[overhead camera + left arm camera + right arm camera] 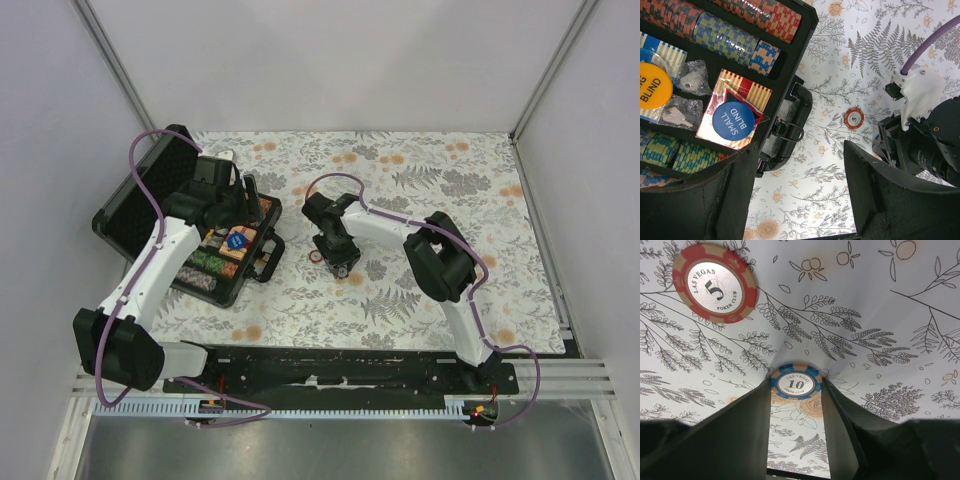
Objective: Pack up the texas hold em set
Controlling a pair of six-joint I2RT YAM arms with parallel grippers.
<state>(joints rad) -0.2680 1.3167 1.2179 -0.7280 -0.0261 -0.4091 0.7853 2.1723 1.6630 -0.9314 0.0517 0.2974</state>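
Note:
The black case [140,205] lies open at the left, with rows of striped chips [730,37], a red-orange card box [747,92], a blue "small blind" button [733,120] and an orange "blind" button [652,85] inside. My left gripper [800,185] is open and empty above the cloth, beside the case handle [790,131]. My right gripper [796,390] is at mid-table, its fingertips closed on the edges of a blue "10" chip [796,381] lying on the cloth. A red "5" chip [715,283] lies loose just beyond it and also shows in the left wrist view [853,119].
The table has a floral cloth [450,200]. White walls and frame posts enclose it on three sides. The case lid [130,200] stands open against the left wall. Two small clear bags [690,80] lie in the case tray. The right arm [925,135] is close to my left gripper.

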